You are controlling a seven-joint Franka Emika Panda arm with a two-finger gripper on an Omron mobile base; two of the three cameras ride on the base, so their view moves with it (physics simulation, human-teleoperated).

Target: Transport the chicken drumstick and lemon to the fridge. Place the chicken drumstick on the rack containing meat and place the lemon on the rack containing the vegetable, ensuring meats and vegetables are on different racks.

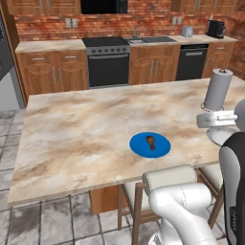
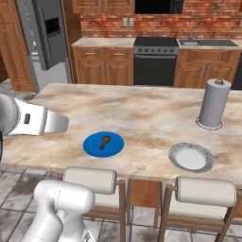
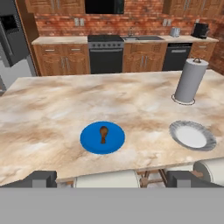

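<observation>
The chicken drumstick (image 3: pixel 103 133) lies in the middle of a round blue plate (image 3: pixel 89 141) on the marbled tabletop (image 3: pixel 65 109), near the tabletop's near edge and toward the middle of its length. Its thick end points away from the near edge and the thin bone points toward it. A grey-rimmed white plate (image 3: pixel 192 135) sits further right along the same edge, well apart from the blue plate. Behind it, an upright paper towel roll (image 3: pixel 190 80) stands near the tabletop's right end. The gripper (image 3: pixel 113 180) hangs back from the near edge, above the stool backs (image 3: pixel 106 179), touching nothing; its jaws are spread wide with nothing between them. The fridge (image 2: pixel 49 38) stands past the tabletop's far left corner, its grey door showing.
</observation>
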